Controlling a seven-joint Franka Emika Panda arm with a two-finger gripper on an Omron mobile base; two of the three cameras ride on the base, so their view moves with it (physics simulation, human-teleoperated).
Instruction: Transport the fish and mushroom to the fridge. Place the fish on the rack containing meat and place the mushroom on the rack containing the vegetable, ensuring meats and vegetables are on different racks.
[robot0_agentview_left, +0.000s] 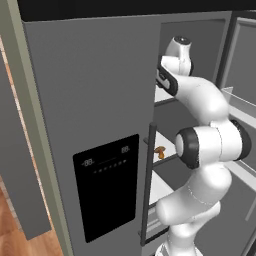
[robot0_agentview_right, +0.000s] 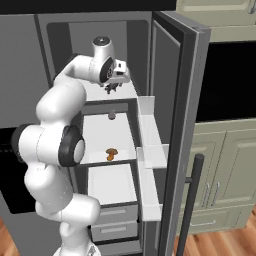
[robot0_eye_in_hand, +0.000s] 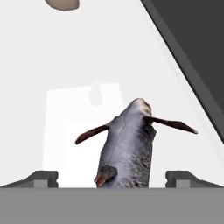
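Note:
The fridge (robot0_agentview_left: 90, 90) stands with its right door (robot0_agentview_right: 175, 100) swung open, and my arm reaches into the top rack (robot0_agentview_right: 125, 92). My gripper (robot0_agentview_right: 112, 86) hovers just over that white shelf. In the hand view the gripper (robot0_eye_in_hand: 113, 177) is open, its fingertips (robot0_eye_in_hand: 43, 177) set wide apart. The dark-grey fish (robot0_eye_in_hand: 129, 140) lies between them with a gap on each side, head pointing away. The orange-brown mushroom (robot0_agentview_right: 111, 153) sits on the middle rack, also seen past the door handle as the mushroom (robot0_agentview_left: 160, 151).
A tan lump (robot0_eye_in_hand: 63, 3) lies farther back on the top shelf. A small greyish item (robot0_agentview_right: 112, 115) rests at the back of the middle rack. White door bins (robot0_agentview_right: 150, 150) line the open door. Green cabinets (robot0_agentview_right: 225, 160) stand to the right.

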